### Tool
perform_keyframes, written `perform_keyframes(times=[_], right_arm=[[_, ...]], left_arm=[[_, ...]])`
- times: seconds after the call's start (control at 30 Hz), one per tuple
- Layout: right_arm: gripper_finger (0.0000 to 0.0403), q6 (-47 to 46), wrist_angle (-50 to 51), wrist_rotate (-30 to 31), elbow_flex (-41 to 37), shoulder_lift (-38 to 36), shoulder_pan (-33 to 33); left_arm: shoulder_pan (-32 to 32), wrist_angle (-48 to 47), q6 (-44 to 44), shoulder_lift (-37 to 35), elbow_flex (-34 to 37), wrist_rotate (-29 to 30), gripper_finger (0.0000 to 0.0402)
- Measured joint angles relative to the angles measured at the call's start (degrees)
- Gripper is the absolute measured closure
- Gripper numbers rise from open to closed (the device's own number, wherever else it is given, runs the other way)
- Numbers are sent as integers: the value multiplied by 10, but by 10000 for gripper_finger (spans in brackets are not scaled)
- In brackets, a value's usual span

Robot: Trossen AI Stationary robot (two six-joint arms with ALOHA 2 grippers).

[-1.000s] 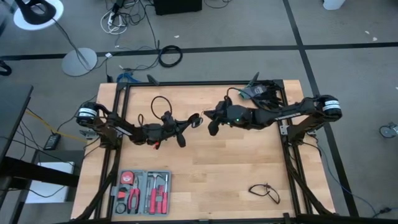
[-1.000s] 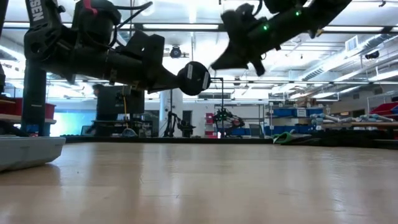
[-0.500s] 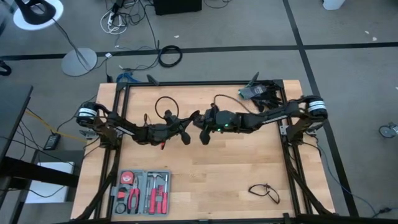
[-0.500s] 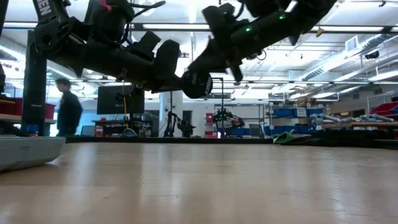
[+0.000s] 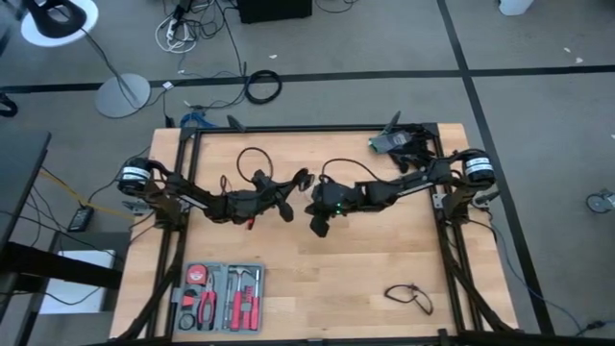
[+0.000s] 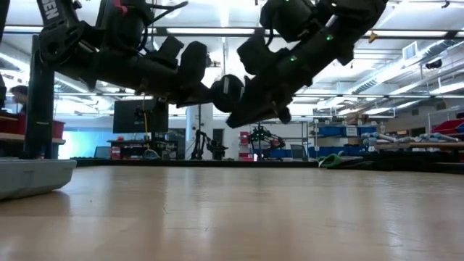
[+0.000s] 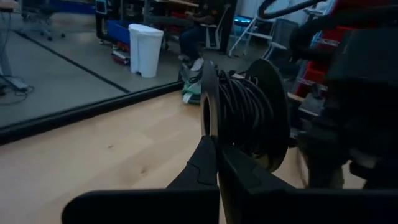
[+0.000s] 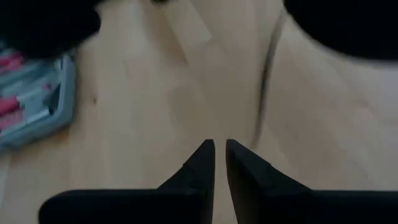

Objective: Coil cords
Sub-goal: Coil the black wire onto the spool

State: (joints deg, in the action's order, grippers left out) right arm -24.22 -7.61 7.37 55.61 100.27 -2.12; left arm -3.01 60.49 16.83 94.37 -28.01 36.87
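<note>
The cords [image 7: 245,115] are wound on a small round disc [image 6: 229,92], held above the table [image 5: 356,259] in the closed left tool [image 7: 216,163]. The right tool [image 8: 220,155], fingers slightly parted and holding nothing, hangs just beside the disc. The winding step appears in hand; next, the right tool likely needs to take up any loose cord.

place: robotics lab/workshop | evidence: wooden workbench [image 5: 317,259], tool set [image 5: 219,296], storage shelving [image 6: 341,138], monitor [image 6: 138,119], loose floor cables [image 5: 192,29]
</note>
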Motion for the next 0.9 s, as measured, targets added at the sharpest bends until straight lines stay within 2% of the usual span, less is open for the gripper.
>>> perform_keyframes(times=[0.1, 0.2, 0.37, 0.53, 0.63, 0.7, 0.8, 0.9], right_arm=[[365, -12, 44, 12, 0, -9, -12], [367, -25, 109, 55, 0, -11, -32], [367, -78, 198, 189, 0, -11, -83], [367, -138, 182, 325, -30, -12, -131], [365, -164, 91, 363, -80, -12, -143], [365, -149, -38, 352, -126, -11, -141], [368, -77, -275, 276, -194, 10, -120], [368, 5, -444, 211, -226, 55, -91]], left_arm=[[0, 22, 18, 0, 18, -2, 401], [0, 51, 32, 0, 38, -5, 401], [0, 75, 34, 0, 57, -10, 401], [0, 75, 35, 0, 58, -15, 401], [0, 75, 35, 0, 58, -15, 401], [0, 75, 35, 0, 58, -15, 401], [0, 75, 35, 0, 58, -15, 401], [0, 75, 35, 0, 58, -15, 401]])
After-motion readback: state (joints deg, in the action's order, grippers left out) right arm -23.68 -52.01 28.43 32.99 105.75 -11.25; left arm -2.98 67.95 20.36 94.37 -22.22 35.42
